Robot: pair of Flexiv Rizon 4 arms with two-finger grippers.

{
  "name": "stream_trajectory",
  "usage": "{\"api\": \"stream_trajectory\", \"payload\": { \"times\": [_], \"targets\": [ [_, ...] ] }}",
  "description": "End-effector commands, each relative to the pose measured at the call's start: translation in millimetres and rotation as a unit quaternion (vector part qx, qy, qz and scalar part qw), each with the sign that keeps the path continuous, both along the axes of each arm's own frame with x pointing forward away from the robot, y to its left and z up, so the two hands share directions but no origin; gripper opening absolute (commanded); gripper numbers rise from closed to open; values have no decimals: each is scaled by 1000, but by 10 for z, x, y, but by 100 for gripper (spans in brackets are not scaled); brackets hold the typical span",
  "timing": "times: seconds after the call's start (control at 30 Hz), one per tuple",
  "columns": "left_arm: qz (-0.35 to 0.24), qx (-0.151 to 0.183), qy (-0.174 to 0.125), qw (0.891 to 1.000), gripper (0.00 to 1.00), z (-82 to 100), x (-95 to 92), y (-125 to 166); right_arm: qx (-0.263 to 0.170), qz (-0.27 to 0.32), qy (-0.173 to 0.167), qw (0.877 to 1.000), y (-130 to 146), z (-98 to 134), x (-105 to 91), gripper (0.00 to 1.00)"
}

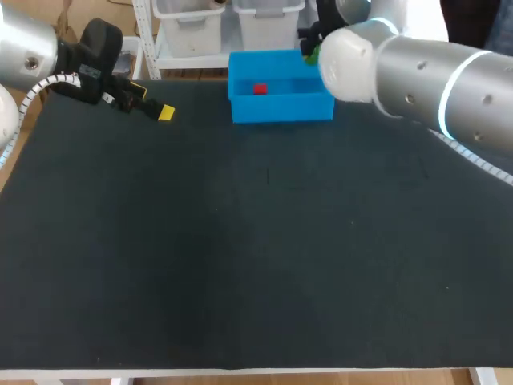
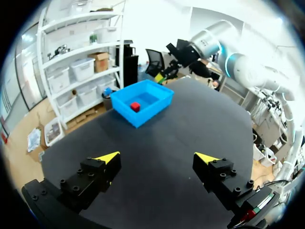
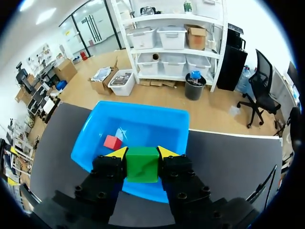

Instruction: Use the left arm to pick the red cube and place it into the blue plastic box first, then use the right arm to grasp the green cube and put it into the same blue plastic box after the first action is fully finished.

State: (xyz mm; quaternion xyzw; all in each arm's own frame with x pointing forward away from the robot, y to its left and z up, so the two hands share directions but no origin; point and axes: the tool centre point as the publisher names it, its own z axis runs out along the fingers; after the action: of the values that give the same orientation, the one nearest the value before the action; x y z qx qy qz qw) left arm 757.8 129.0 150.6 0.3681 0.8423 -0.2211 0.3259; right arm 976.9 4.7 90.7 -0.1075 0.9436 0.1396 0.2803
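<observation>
The red cube (image 1: 259, 89) lies inside the blue plastic box (image 1: 280, 112), which sits at about 12 o'clock on the counter (image 1: 240, 265), so the first half of the task looks done. The left end effector (image 1: 152, 102) hangs over the counter at about 10 o'clock, well apart from the box, with its fingers spread wide and nothing between them.

The right arm comes in from 2 o'clock and hides much of its own end effector in the head view. From its wrist, the right end effector (image 3: 142, 152) is clamped on the green cube (image 3: 142, 164), one yellow tip on each side. The cube hangs over the box, with the red cube ahead of it and off to one side on the box floor.

The risk lies in the release. The green cube appears to hang close to one wall of the box rather than over its middle. If the fingers part here, it could clip the rim and tumble onto the counter. A drop from too high could also make it bounce out, or strike the red cube and jolt it.
</observation>
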Motion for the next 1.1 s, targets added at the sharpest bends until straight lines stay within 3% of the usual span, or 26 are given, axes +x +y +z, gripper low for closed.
{"api": "stream_trajectory", "payload": {
  "times": [0.03,0.6,0.87,0.97,1.0,1.03,1.1],
  "targets": [
    [-2,-2,-2,1000,100,-13,7,10,-4,9,28,1000,51,-81,155,0],
    [-2,-2,-2,1000,100,-13,7,10,-20,21,67,997,145,-442,166,0],
    [-2,-2,-2,1000,100,-13,7,10,-25,24,78,996,146,-469,161,0],
    [-2,-2,-2,1000,100,-13,7,10,-29,23,80,996,131,-458,154,45],
    [-2,-2,-2,1000,100,-13,7,10,-30,23,80,996,127,-448,151,64],
    [-2,-2,-2,1000,100,-13,7,10,-31,23,80,996,122,-439,149,100],
    [-2,-2,-2,1000,100,-13,7,10,-34,22,78,996,108,-402,145,100]
  ]
}}
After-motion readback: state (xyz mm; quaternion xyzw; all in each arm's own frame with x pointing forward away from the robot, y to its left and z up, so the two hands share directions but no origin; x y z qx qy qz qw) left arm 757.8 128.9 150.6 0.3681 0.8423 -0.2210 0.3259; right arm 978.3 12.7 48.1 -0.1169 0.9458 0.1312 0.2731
